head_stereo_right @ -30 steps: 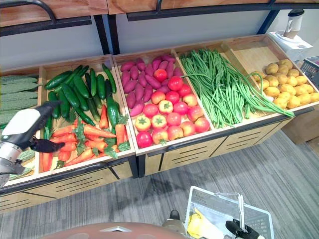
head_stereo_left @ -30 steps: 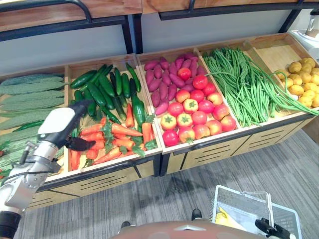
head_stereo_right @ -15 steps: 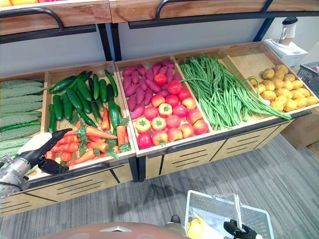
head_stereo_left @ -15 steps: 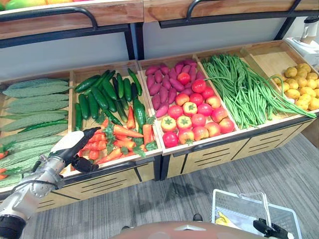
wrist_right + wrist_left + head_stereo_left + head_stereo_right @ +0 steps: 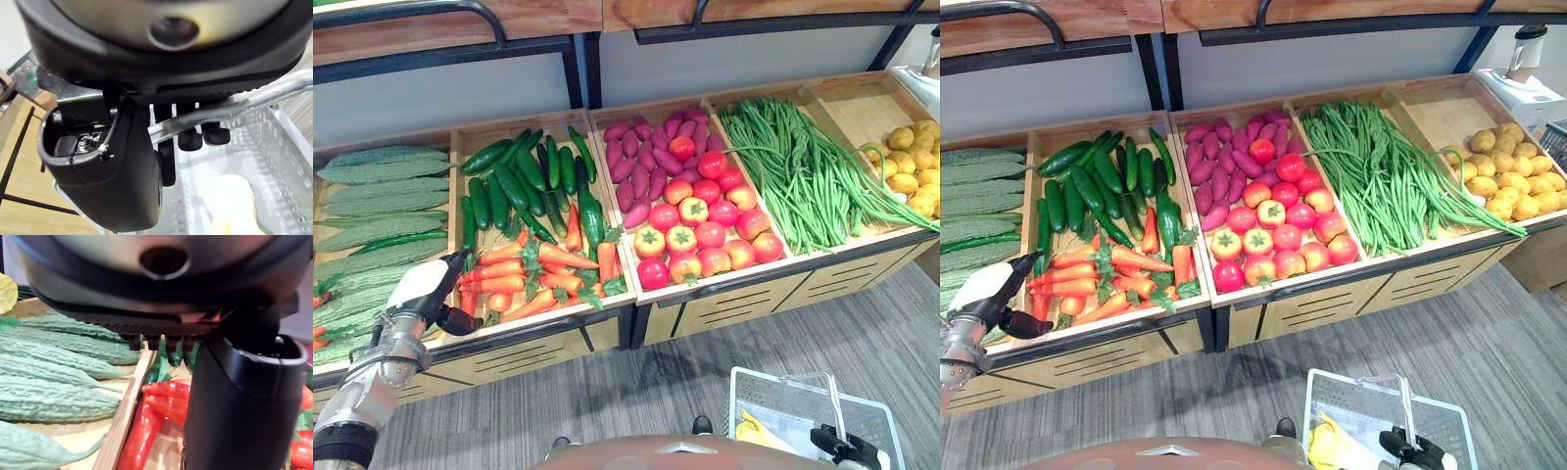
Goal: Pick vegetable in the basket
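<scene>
Gripping the basket (image 5: 736, 401) by its handle (image 5: 254, 98) at the bottom right with the right hand (image 5: 842, 452), fingers (image 5: 190, 141) curled over the metal bar. Carries a yellow item (image 5: 751, 431) inside already. Hovers the left hand (image 5: 429, 290) at the lower left, near the front of the wooden divider (image 5: 122, 421), fingers loosely straight, thumb apart, pinching nothing. Finds the carrots (image 5: 524, 279) just right of that hand, long axes running across the frame, pointed tips toward the hand, leafy tops away. Calls, most likely, for a short reach rightward by the left hand, the nearer one by far; leaves the right well apart and occupied. Passes bitter gourds (image 5: 382, 196) at far left, cucumbers (image 5: 509, 186) behind the carrots, then tomatoes (image 5: 705, 220), beans (image 5: 793, 166) and potatoes (image 5: 911, 176) toward the upper right.
</scene>
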You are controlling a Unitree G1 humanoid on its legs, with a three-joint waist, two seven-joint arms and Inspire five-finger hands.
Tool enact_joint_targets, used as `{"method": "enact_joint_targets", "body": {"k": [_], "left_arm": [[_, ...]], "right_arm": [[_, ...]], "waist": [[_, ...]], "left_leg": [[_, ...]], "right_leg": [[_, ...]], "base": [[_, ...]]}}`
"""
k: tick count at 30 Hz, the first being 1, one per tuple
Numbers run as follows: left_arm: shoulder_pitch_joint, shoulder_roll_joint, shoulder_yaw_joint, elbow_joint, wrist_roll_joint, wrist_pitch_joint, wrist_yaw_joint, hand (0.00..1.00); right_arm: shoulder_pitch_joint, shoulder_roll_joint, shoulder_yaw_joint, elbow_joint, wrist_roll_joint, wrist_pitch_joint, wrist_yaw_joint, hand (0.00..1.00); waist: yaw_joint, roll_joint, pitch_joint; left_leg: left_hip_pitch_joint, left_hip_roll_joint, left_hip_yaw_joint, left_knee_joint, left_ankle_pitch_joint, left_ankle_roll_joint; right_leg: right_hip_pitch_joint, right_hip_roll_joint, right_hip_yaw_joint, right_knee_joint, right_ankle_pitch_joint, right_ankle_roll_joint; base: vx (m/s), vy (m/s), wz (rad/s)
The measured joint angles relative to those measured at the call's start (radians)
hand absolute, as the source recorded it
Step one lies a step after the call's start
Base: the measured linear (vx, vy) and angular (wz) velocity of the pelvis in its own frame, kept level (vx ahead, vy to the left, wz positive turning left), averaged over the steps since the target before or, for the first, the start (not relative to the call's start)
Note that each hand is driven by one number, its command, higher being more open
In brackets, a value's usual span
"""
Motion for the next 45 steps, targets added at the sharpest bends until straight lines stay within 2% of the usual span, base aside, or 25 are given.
{"method": "enact_joint_targets", "body": {"k": [6,14,33,34,40,45], "left_arm": [[-0.017,-0.018,0.006,0.001,0.040,0.024,0.030,1.00],[-0.053,-0.060,0.007,0.003,0.080,0.027,0.061,1.00],[-0.107,-0.115,0.002,0.006,0.082,0.043,0.111,1.00],[-0.111,-0.118,-0.008,0.019,0.082,0.042,0.112,0.00],[-0.126,-0.129,-0.021,0.083,0.082,0.046,0.115,0.00],[-0.166,-0.153,-0.021,0.105,0.082,0.058,0.155,0.00]], "right_arm": [[-0.012,0.000,0.006,-0.011,-0.001,0.000,-0.001,0.00],[-0.024,0.000,0.007,-0.021,-0.001,0.000,-0.001,0.00],[-0.027,0.000,0.010,-0.029,-0.002,0.001,-0.008,0.00],[-0.027,0.000,0.010,-0.029,-0.002,0.001,-0.008,0.00],[-0.031,0.000,0.030,-0.029,-0.002,0.001,-0.019,0.00],[-0.041,0.000,0.048,-0.029,-0.002,0.003,-0.022,0.00]], "waist": [[0.003,-0.002,0.020],[0.003,-0.002,0.047],[0.001,0.010,0.061],[-0.001,0.010,0.061],[-0.005,0.008,0.063],[-0.013,0.004,0.066]], "left_leg": [[-0.012,-0.001,-0.004,0.008,-0.001,0.001],[-0.013,-0.001,0.000,0.009,-0.001,0.001],[-0.011,-0.001,0.031,0.030,-0.018,0.001],[-0.011,-0.001,0.031,0.030,-0.019,0.001],[-0.013,-0.001,0.048,0.030,-0.020,0.001],[-0.012,-0.001,0.052,0.036,-0.026,0.001]], "right_leg": [[-0.008,-0.002,0.000,0.002,0.000,0.001],[-0.012,-0.002,0.004,0.005,0.000,0.001],[-0.029,-0.002,0.035,0.015,0.001,0.002],[-0.029,-0.002,0.035,0.015,0.001,0.002],[-0.047,-0.002,0.052,0.019,0.003,0.004],[-0.047,-0.001,0.058,0.018,0.003,0.004]], "base": [[0.00,0.000,0.02],[0.00,0.000,0.00],[0.00,0.001,-0.04],[0.00,0.000,0.00],[-0.02,0.000,-0.08],[-0.01,0.000,-0.02]]}}
